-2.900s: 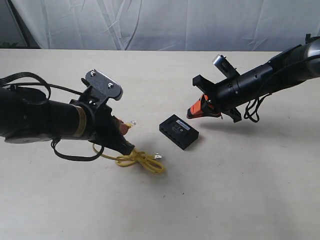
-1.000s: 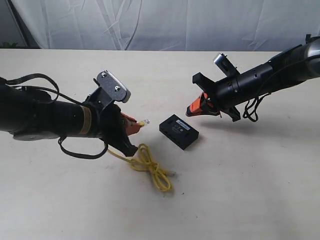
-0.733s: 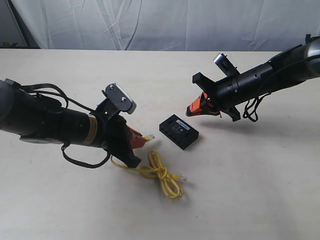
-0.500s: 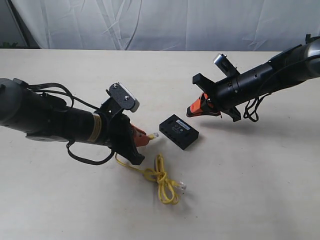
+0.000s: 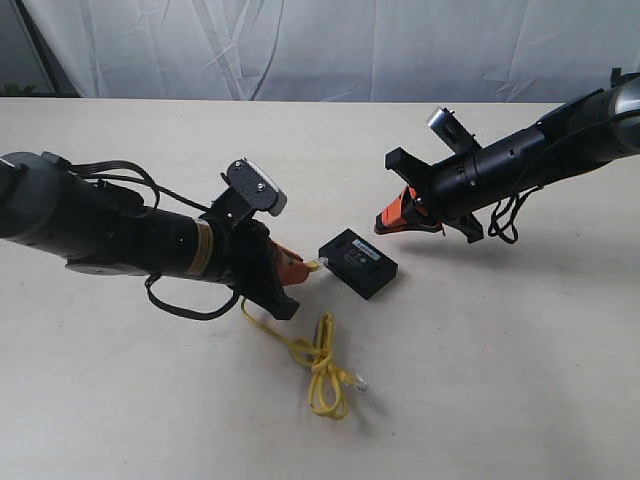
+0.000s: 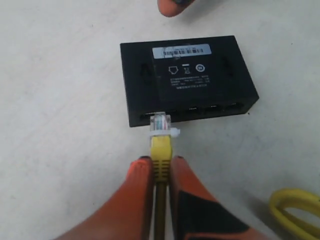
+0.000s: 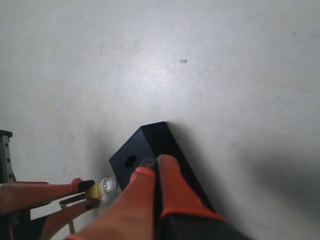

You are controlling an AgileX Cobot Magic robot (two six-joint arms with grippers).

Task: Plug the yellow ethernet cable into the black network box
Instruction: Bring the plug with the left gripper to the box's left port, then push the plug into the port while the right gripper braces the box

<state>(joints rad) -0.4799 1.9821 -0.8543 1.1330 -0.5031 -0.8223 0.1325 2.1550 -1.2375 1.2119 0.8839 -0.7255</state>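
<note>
The black network box [image 5: 359, 263] lies flat near the table's middle, its white label strip [image 6: 181, 50] facing up. My left gripper [image 5: 298, 268] is shut on the yellow ethernet cable [image 5: 316, 358] just behind its clear plug [image 6: 160, 123]. The plug's tip sits at the leftmost port on the box's [image 6: 187, 80] front face. The rest of the cable trails in a loose loop on the table. My right gripper [image 5: 383, 226] hovers shut and empty behind the box [image 7: 150, 150], a little above the table, and does not touch it.
A pale table top [image 5: 500, 380] spreads all around. A white cloth backdrop [image 5: 320, 50] hangs behind the far edge. Black wiring [image 5: 505, 215] dangles under the right arm.
My left gripper has carried the plug rightwards and down from mid-air to the box's port face. The cable's loop dragged along to the right. The right arm stayed still.
</note>
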